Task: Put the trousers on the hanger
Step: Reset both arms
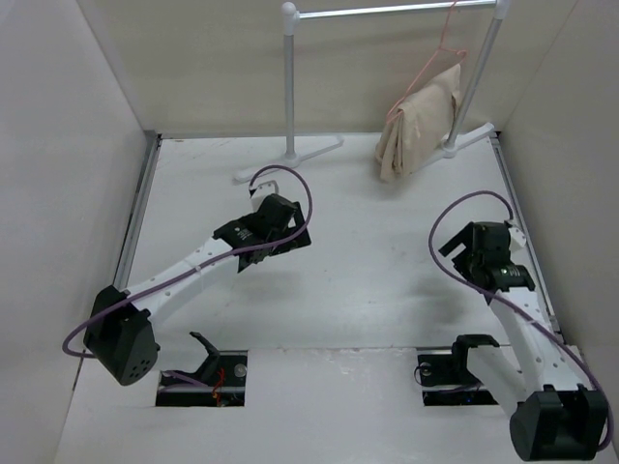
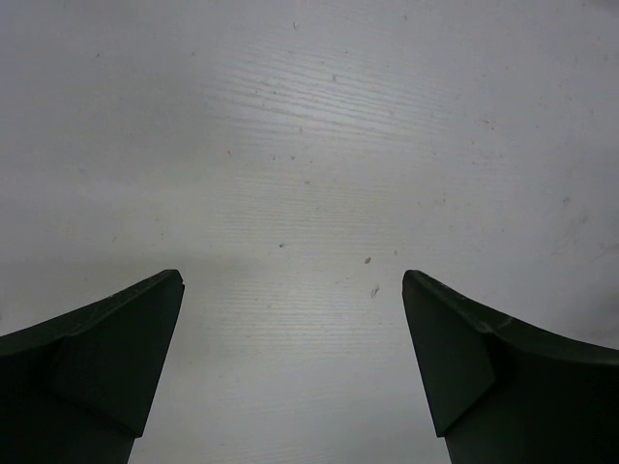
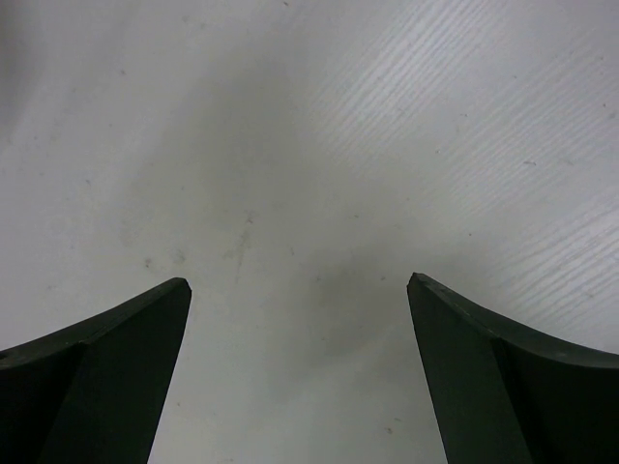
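Observation:
The beige trousers (image 1: 418, 126) hang folded over the thin pink hanger (image 1: 443, 48), whose hook is on the silver rack bar at the back right. My left gripper (image 1: 274, 215) is over the table's middle left, open and empty; its wrist view shows only bare white table between the two dark fingers (image 2: 116, 338). My right gripper (image 1: 484, 253) is at the right side, below the trousers, open and empty, with bare table between its fingers (image 3: 484, 358).
A white tubular garment rack (image 1: 289, 77) with a silver bar (image 1: 387, 10) stands at the back, its feet (image 1: 290, 155) on the table. Walls close in left, right and back. Two cut-outs (image 1: 203, 377) hold the arm bases at the near edge.

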Tool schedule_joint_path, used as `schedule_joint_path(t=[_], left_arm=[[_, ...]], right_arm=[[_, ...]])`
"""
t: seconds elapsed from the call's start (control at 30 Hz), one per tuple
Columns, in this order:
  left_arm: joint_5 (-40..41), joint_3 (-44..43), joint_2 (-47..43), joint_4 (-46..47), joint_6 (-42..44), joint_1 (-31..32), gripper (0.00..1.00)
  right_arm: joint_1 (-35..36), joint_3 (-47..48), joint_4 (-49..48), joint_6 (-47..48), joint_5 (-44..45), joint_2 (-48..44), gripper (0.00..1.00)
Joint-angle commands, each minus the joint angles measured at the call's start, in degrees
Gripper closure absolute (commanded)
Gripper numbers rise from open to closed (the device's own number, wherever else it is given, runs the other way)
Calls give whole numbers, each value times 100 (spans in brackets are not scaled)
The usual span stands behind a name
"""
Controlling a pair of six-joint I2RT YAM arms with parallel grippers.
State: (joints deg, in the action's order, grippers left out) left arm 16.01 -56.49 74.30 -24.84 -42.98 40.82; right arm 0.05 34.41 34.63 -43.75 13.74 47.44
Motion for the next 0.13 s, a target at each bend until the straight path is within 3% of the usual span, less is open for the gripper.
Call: schedule_joint_path(t=[0.0, 0.1], left_arm=[[-19, 129, -144, 120, -70, -17, 0], [-19, 147, -162, 41, -44, -52, 0]], right_arm=[[60, 381, 0, 7, 138, 46, 0], [104, 601, -35, 24, 129, 169, 0]])
